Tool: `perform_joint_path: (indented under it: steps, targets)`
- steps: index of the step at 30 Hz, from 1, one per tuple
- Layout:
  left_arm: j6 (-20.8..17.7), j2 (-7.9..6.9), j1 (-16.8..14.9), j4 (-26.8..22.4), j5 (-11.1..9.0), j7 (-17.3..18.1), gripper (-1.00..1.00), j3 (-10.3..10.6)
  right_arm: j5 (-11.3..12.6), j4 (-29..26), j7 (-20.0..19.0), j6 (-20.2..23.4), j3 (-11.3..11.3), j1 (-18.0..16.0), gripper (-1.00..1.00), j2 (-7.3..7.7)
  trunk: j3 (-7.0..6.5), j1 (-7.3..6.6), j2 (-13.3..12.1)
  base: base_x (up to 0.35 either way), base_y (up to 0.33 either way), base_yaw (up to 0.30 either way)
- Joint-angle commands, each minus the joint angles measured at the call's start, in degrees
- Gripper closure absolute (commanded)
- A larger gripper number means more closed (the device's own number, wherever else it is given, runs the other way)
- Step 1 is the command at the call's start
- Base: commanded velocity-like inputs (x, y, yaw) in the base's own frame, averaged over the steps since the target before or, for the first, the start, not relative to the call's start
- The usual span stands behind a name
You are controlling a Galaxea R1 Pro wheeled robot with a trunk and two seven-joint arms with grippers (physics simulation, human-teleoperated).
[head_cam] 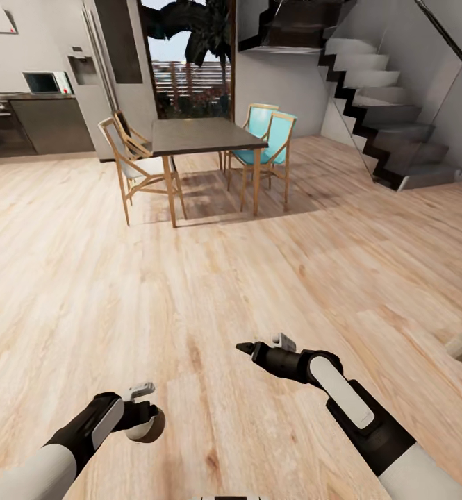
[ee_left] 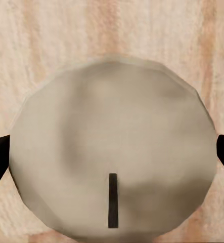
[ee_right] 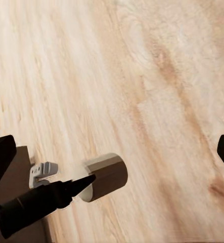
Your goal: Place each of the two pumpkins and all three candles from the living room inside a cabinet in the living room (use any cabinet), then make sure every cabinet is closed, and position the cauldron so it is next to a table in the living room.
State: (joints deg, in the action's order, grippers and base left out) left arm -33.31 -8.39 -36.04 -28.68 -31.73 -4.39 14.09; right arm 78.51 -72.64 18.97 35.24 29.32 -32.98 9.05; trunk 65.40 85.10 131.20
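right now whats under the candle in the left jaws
Bare wooden floor lies under the candle, showing all round it in the left wrist view. The patch directly beneath is covered by the candle itself. The left gripper holds it.

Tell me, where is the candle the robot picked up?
The candle is clamped in the left tool, low on the left of the head view above the wooden floor; the left wrist view shows its wick end close up.

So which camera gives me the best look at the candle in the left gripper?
The left wrist view: the candle sits close up between the fingers, wick visible. The head view shows only part of it beyond the left gripper, above the wood floor. The right wrist view shows its side, small.
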Motion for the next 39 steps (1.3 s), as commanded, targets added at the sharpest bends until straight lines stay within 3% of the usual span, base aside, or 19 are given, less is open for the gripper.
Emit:
perform_joint_path:
  steps: [1,6,12,14,18,23,26,31,39]
  targets:
    - [-0.2,-0.11,0.0,-0.1,-0.6,-0.4,1.00,0.4,0.6,0.1,0.6,-0.1,0.1,-0.1,-1.00,0.33,-0.14,-0.23,-0.4,0.000,0.000,-0.280]
    - [-0.2,-0.17,0.0,-0.1,-0.6,-0.5,1.00,0.4,1.1,0.4,0.6,-0.1,0.1,-0.1,-1.00,4.94,-1.09,-1.33,-2.4,0.000,0.000,-0.280]
    - [-1.8,-0.64,0.0,-1.9,-0.6,-0.5,1.00,0.5,2.4,-0.5,1.3,0.6,0.2,-0.1,-1.00,6.02,-2.28,-2.65,-4.8,0.000,0.000,-0.280]
    - [-3.9,-1.55,0.3,-5.1,-0.6,-0.6,1.00,0.5,2.5,-0.9,4.1,0.7,0.2,-0.1,-1.00,6.34,-2.69,-3.09,-5.6,0.000,0.000,-0.280]
    - [-6.4,-2.31,0.6,-10.0,-0.6,-0.8,1.00,0.5,2.5,-4.9,15.5,0.5,0.3,-0.1,-1.00,6.45,-3.50,-3.97,-7.2,0.000,0.000,-0.280]
    - [-7.3,-2.54,0.9,-13.4,-0.3,-0.9,1.00,0.5,2.0,-10.5,37.2,0.0,0.6,-0.1,-1.00,5.99,-4.52,-5.07,-9.2,0.000,0.000,-0.280]
    - [-7.4,-2.60,1.0,-13.9,-0.3,-0.9,1.00,0.4,1.9,-11.0,41.4,-0.1,0.7,-0.1,-1.00,5.92,-5.13,-5.73,-10.4,0.000,0.000,-0.280]
    - [-7.4,-4.14,1.1,-16.4,-0.6,-0.9,1.00,0.5,1.7,-10.6,43.4,-0.1,0.8,-0.1,-1.00,5.89,-6.14,-6.82,-12.4,0.000,0.000,-0.280]
    - [-7.5,-4.30,1.1,-16.9,-0.7,-0.9,1.00,0.5,1.8,-10.2,43.8,-0.1,0.8,-0.1,-1.00,5.67,-7.66,-8.58,-15.6,0.000,0.000,-0.270]
